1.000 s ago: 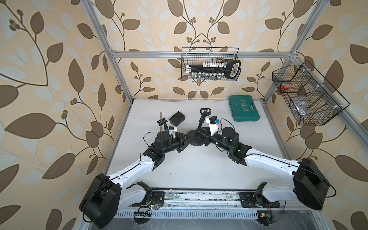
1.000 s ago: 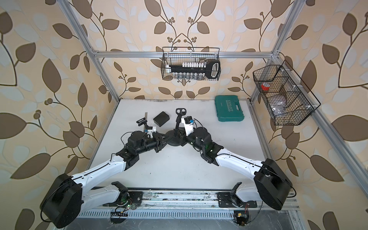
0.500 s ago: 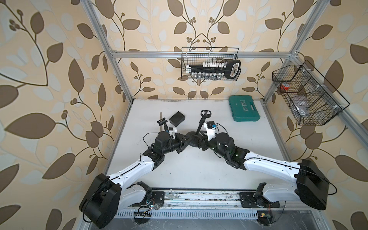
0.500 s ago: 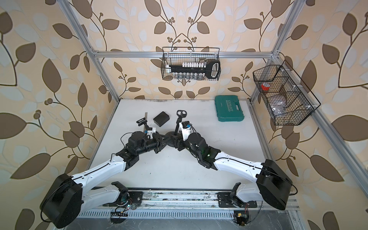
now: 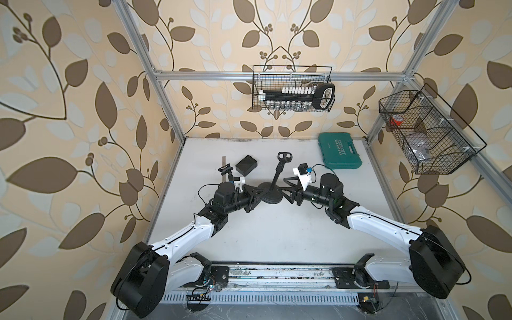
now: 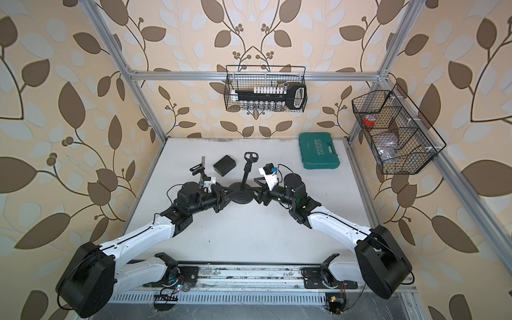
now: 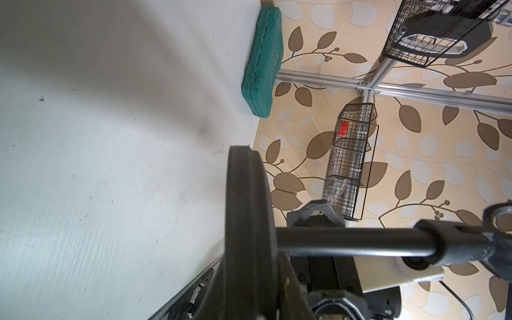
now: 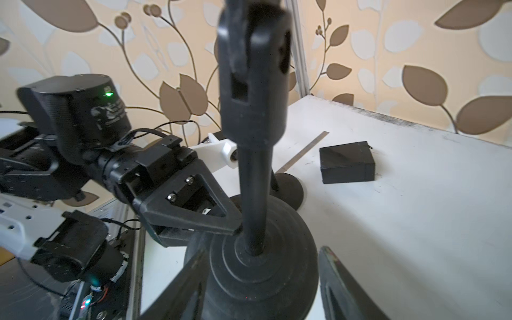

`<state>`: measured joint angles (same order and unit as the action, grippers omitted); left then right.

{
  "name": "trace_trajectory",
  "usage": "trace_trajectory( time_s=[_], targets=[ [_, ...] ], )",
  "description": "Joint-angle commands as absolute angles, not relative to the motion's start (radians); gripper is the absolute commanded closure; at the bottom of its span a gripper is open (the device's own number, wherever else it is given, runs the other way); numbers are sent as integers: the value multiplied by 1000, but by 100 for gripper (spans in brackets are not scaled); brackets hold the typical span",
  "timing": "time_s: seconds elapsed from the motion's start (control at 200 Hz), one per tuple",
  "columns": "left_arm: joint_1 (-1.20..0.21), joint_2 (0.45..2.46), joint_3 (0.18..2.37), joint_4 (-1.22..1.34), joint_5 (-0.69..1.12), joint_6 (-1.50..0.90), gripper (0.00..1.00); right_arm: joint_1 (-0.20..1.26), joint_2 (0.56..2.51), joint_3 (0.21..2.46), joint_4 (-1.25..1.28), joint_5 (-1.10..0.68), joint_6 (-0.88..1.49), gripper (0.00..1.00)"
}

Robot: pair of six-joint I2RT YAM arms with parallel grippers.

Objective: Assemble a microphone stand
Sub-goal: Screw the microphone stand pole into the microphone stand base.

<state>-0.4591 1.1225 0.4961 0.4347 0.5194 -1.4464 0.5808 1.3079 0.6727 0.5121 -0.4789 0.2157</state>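
The microphone stand has a round black base (image 5: pixel 271 195) held up above the white table, and a thin pole (image 5: pixel 278 173) leaning up to a clip (image 5: pixel 284 156). My left gripper (image 5: pixel 259 194) is shut on the base's left edge; in the left wrist view the base (image 7: pixel 249 216) stands edge-on between its jaws. My right gripper (image 8: pixel 263 288) is open, with its fingers (image 8: pixel 340 282) either side of the base (image 8: pixel 263 271). A gap shows at one finger. In both top views it reaches in from the right (image 6: pixel 257 189).
A black box (image 5: pixel 246 165), a metal ruler (image 5: pixel 224 162) and a small second stand with a clip (image 5: pixel 225 169) lie behind my left gripper. A green case (image 5: pixel 339 151) sits at the back right. Wire baskets (image 5: pixel 292 88) (image 5: pixel 426 133) hang on the walls.
My right gripper has gone from shut to open and its arm has drawn back slightly to the right, jaws now well above the table beside the base. The left arm has not moved.
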Motion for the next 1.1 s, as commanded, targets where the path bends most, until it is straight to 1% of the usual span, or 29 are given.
trace_trajectory(
  time_s=[0.0,0.05,0.195,0.235,0.375,0.48,0.56,0.635,0.7,0.805,0.94,1.095],
  targets=[
    [-445,1120,568,571,599,-1457,100,561,1347,693,570,-630,203,42],
    [-445,1131,571,586,617,-1469,100,554,1364,707,567,-654,198,43],
    [-445,1165,568,641,649,-1515,100,552,1410,738,575,-700,177,43],
    [-445,1171,568,649,654,-1520,100,553,1423,745,577,-704,175,45],
    [-445,1177,567,650,658,-1529,100,552,1462,761,606,-720,181,57],
    [-445,1172,568,642,660,-1528,100,553,1481,762,639,-722,197,61],
    [-445,1165,568,632,654,-1524,100,553,1486,759,650,-716,208,69],
    [-445,1158,568,624,645,-1516,100,555,1488,751,660,-698,218,79],
    [-445,1155,572,623,645,-1504,100,562,1486,741,669,-670,221,86],
    [-445,1156,579,631,649,-1489,100,600,1481,718,667,-564,225,100],
    [-440,1155,581,629,647,-1468,100,679,1454,676,657,-337,260,100],
    [-410,1149,568,658,670,-1478,100,812,1406,659,546,41,349,100]
  ],
)
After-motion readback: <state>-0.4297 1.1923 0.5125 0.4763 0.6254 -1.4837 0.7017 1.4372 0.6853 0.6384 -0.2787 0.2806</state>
